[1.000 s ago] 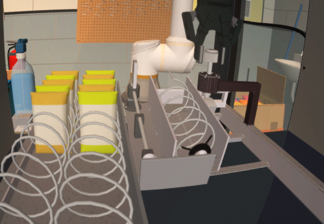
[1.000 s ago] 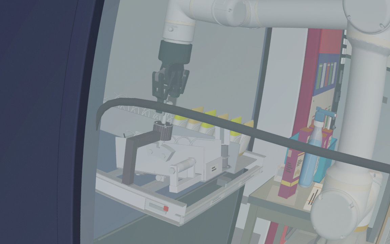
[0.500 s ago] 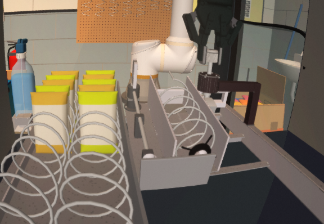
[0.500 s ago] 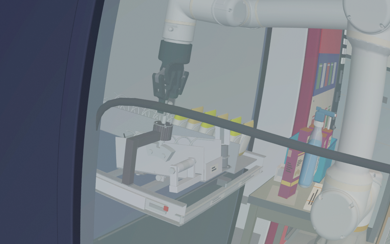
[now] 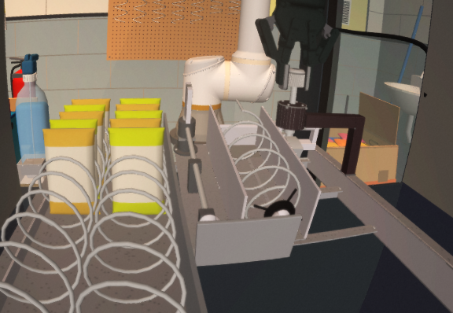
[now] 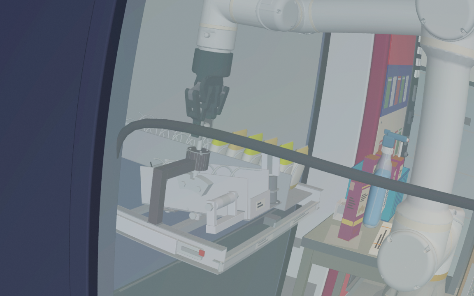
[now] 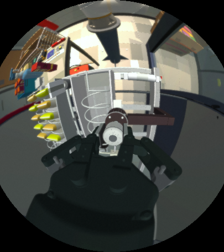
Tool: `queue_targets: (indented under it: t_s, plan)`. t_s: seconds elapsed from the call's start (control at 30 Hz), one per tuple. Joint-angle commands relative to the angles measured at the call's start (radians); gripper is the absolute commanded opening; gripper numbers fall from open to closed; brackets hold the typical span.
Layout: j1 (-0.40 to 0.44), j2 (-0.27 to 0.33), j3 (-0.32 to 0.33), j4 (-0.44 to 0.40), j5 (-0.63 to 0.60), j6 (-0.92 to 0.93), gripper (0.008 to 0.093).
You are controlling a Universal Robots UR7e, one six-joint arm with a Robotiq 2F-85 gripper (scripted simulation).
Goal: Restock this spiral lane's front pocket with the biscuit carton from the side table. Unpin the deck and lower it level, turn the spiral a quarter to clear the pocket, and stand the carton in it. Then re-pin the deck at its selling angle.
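The deck pin's white knurled knob is clamped between the fingers of my gripper, which has closed on it from above. The pin's thin stem runs down into a dark ribbed collar on a brown bracket arm at the deck's right side. The deck sits tilted, its wire spiral running between two grey walls with a black spiral handle at the front. The biscuit carton stands upright on the side table.
A blue basket on the side table stands behind a blue spray bottle beside the carton. Yellow and orange pouches fill the two spiral lanes to the left. A dark cable crosses in front of the second side camera. The drawer frame juts out below.
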Motion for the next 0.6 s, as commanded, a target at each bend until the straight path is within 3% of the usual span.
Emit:
queue_targets:
  t_s: [0.0, 0.57]
  plan:
    - [0.0, -0.003, -0.004, -0.003, 0.0, 0.0, 0.008]
    - [0.0, -0.005, -0.019, 0.015, 0.0, 0.0, 0.008]
